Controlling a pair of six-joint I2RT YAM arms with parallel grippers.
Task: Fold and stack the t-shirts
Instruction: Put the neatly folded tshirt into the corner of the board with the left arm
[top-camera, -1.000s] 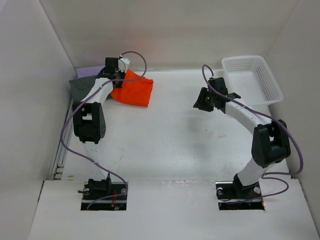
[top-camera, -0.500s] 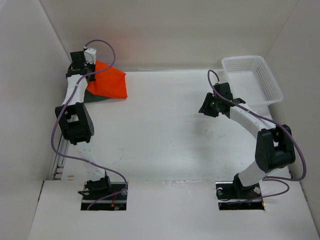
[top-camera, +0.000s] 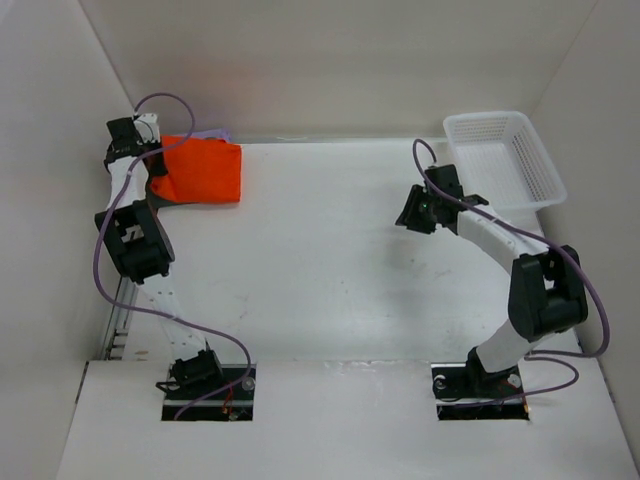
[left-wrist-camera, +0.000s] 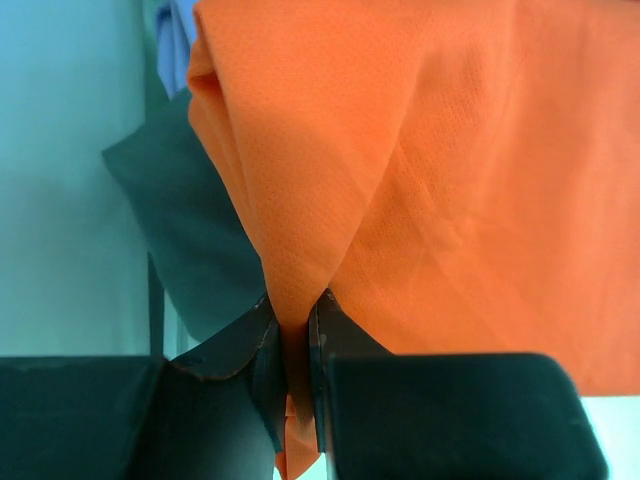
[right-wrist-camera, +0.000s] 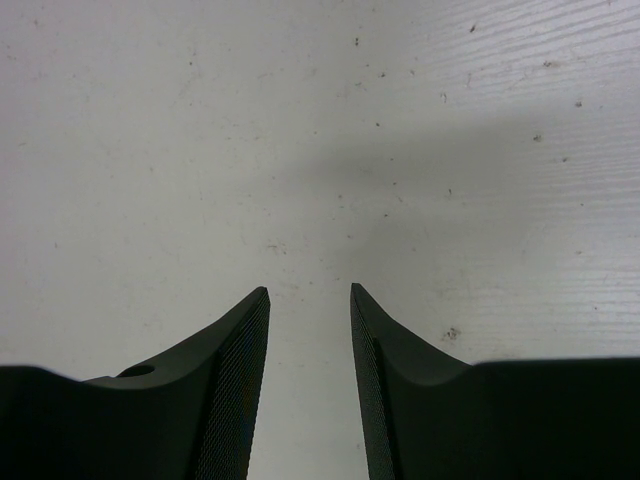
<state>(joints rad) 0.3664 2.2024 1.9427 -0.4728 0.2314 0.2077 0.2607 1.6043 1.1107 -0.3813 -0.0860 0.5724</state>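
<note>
Orange t-shirt (top-camera: 200, 172) at ten o'clock on the table (top-camera: 330, 260), fold clamped in the left gripper (left-wrist-camera: 296, 320), dark grey t-shirt (left-wrist-camera: 190, 230) under it, right gripper (right-wrist-camera: 308, 300) at two o'clock, jaws apart, empty

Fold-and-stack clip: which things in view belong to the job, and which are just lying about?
Part of the job:
- orange shirt, pinched in the shut left gripper
- grey shirt, partly hidden behind it
- purple shirt, only a sliver showing

Lying about:
- white basket, far right corner, nothing in it
- right gripper, open over bare table, holding nothing
</note>
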